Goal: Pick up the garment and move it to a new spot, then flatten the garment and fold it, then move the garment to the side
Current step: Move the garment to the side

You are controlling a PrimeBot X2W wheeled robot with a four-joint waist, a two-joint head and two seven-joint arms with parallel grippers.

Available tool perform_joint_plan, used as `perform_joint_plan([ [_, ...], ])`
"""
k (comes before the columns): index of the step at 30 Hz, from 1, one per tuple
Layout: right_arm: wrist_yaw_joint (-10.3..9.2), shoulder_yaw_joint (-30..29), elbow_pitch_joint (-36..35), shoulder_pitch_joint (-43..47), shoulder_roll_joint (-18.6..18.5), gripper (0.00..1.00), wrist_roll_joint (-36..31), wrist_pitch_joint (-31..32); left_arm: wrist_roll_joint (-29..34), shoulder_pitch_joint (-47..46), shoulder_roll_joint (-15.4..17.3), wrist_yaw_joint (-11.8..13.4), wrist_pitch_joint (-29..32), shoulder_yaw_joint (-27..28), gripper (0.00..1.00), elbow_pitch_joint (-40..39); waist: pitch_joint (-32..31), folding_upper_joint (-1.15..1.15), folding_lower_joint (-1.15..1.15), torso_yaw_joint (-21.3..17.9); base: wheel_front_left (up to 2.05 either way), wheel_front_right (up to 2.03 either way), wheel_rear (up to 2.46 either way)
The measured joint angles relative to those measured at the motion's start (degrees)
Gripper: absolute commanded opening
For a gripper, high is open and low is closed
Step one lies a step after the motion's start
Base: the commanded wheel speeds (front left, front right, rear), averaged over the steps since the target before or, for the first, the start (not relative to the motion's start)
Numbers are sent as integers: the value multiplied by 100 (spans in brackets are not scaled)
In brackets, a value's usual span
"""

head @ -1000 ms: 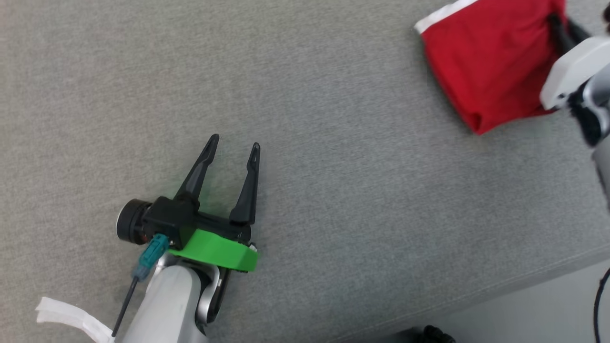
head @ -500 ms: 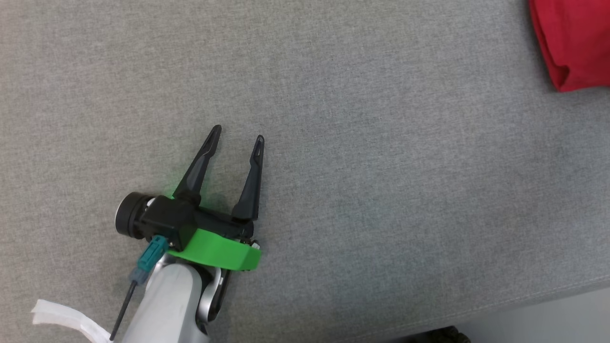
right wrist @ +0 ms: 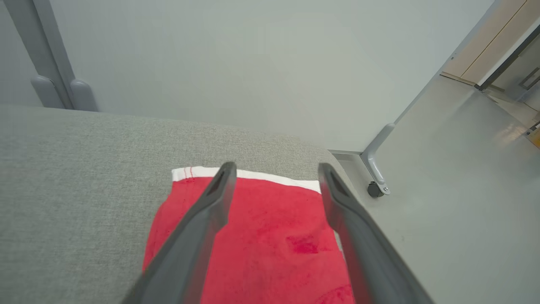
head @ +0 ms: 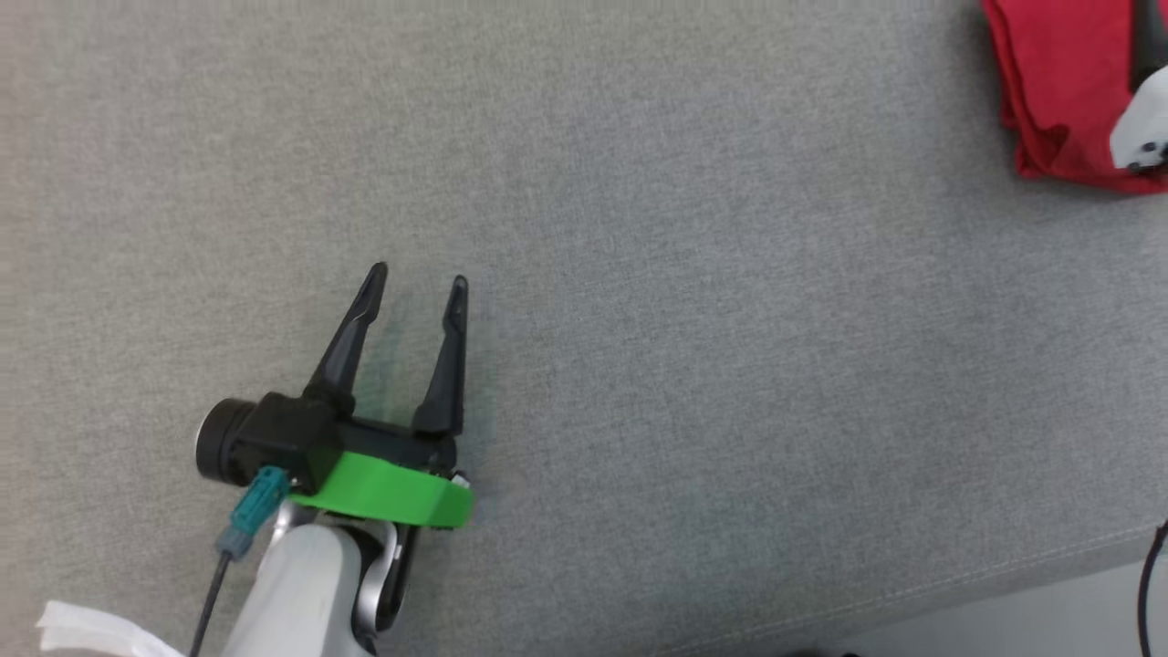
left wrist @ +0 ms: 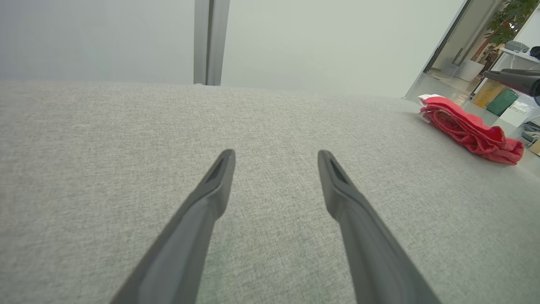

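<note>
Right gripper [right wrist: 276, 166] is seen w/ fingers spread wide and nothing held betw. them. A sec ago it was closed at the cloth, so a release is judged to have just been made. Directly under the fingers the folded red garment [right wrist: 261, 236] is laid flat, its white hem [right wrist: 261, 176] turned away from the wrist. The garment is placed at the far right end of the grey upholstered surface [head: 684, 319], near its edge, w/ bare floor [right wrist: 443, 211] beside. Left gripper [head: 418, 276] is also wide open and empty, low over the grey fabric and well apart from the garment. Fold and side placement are thus judged done. Only a clean withdrawal of the right arm is prob. left, w/o the cloth being snagged.
</note>
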Motion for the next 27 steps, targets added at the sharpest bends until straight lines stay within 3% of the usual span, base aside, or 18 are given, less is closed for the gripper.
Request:
perform_joint_plan([
  [15,0,-333,-1747,1768,1535,100,-431,-1,-91,562,-27,42,1,1188,100,318,-1215,0,0,274,0,0,0],
  [24,0,-644,-2859,3567,1928,100,-601,-8,-246,1132,-110,36,1,1390,100,536,-1845,0,0,552,0,0,0],
  [27,0,-509,-3173,4112,1925,100,-205,-8,-312,1331,-123,34,1,1378,100,595,-2032,0,0,645,0,0,0],
])
